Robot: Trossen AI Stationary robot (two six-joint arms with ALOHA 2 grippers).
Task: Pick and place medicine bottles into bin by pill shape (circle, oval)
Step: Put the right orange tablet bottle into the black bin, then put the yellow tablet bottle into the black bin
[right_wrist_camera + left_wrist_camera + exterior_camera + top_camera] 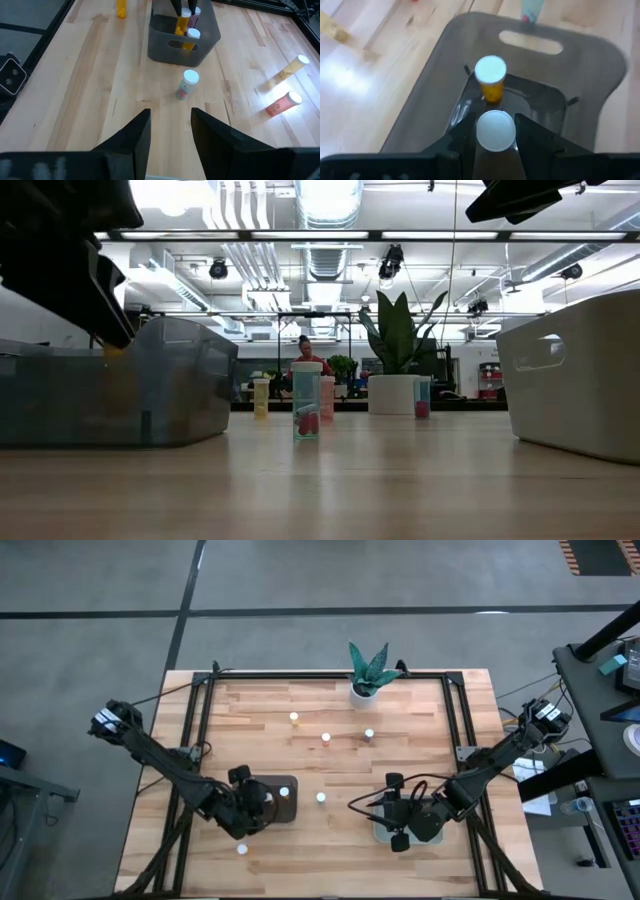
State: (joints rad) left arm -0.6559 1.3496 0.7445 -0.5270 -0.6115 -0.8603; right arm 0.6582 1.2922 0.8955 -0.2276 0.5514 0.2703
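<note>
Left gripper (495,137) pinched on a white-capped amber bottle (495,131), hanging inside the dark translucent bin (580,65) just beside an upright yellow bottle (491,80) already in it. Best lower straight, clear of that neighbour, then release upright. Right gripper (170,132) spread open, empty, over its pale bin (383,830). A clear bottle with pink pills (187,84) stands just outside the dark bin.

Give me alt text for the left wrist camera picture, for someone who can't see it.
The left end effector holds a white-capped medicine bottle between its fingers, above the dark translucent bin. An amber bottle with a white cap already stands upright inside that bin, on a light wooden table.
</note>
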